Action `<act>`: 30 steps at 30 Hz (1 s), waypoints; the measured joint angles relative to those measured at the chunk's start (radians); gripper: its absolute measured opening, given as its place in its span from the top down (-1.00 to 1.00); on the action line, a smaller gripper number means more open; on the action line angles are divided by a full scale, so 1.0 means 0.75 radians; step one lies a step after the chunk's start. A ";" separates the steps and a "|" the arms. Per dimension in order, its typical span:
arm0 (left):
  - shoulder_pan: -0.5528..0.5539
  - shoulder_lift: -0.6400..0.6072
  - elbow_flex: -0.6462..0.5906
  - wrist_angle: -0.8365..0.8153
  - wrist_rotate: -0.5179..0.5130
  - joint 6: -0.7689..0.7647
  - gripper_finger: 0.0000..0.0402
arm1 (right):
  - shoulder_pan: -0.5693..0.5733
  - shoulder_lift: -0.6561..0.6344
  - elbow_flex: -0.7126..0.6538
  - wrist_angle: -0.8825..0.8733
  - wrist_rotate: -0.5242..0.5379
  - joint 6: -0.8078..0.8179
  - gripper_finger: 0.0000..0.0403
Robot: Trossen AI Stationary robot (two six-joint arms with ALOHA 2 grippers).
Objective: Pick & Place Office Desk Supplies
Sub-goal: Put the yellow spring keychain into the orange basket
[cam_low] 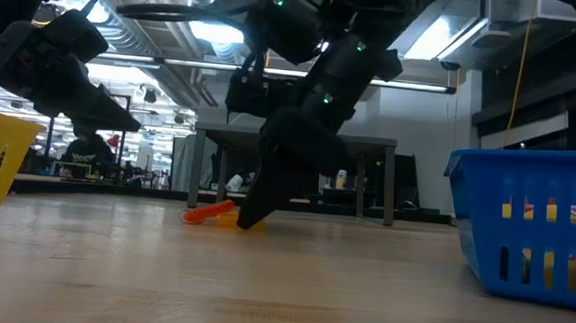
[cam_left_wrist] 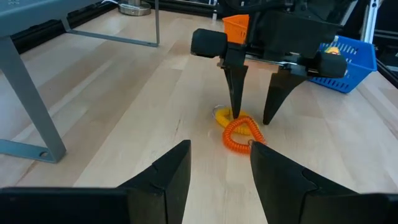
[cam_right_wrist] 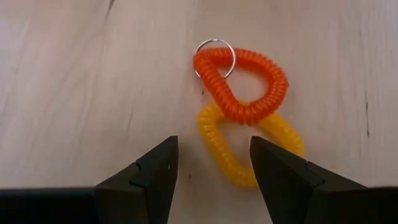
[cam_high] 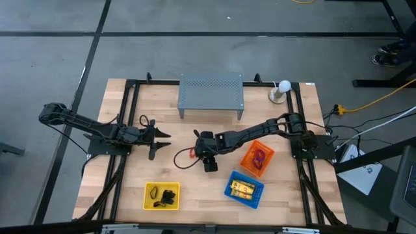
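Note:
Two coiled loops lie linked on the wooden table, an orange one (cam_right_wrist: 242, 84) with a metal ring and a yellow one (cam_right_wrist: 249, 152) partly under it. In the high view they show as a small orange spot (cam_high: 192, 153) at the table's middle. My right gripper (cam_right_wrist: 212, 171) is open and slants down over them, one finger on each side of the yellow loop's near end. From the left wrist view its fingers (cam_left_wrist: 237, 93) stand over the loops (cam_left_wrist: 241, 134). My left gripper (cam_high: 160, 136) waits open at the table's left, pointing toward the loops. My right gripper comes slanting down from the table's right. One fingertip (cam_left_wrist: 236, 113) stands right at the yellow loop (cam_left_wrist: 222, 116), and I cannot tell whether it touches. Both loops lie flat on the table.
A grey perforated shelf (cam_high: 210, 94) stands at the far middle. An orange basket (cam_high: 257, 158) and a blue basket (cam_high: 244, 189) sit just right of the loops. A yellow basket (cam_high: 161, 196) with black clips sits near the front edge. Bare wood lies between the two grippers.

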 joint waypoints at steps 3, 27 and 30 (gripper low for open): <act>0.000 0.000 0.000 -0.006 -0.001 -0.001 0.20 | -0.004 0.000 0.000 0.006 0.000 0.000 0.05; 0.000 0.000 0.000 -0.005 0.001 -0.005 0.20 | -0.015 -0.011 0.002 -0.122 -0.215 0.069 0.97; 0.000 0.000 0.000 -0.006 0.004 -0.005 0.20 | -0.010 -0.011 0.003 -0.125 -0.211 0.069 0.97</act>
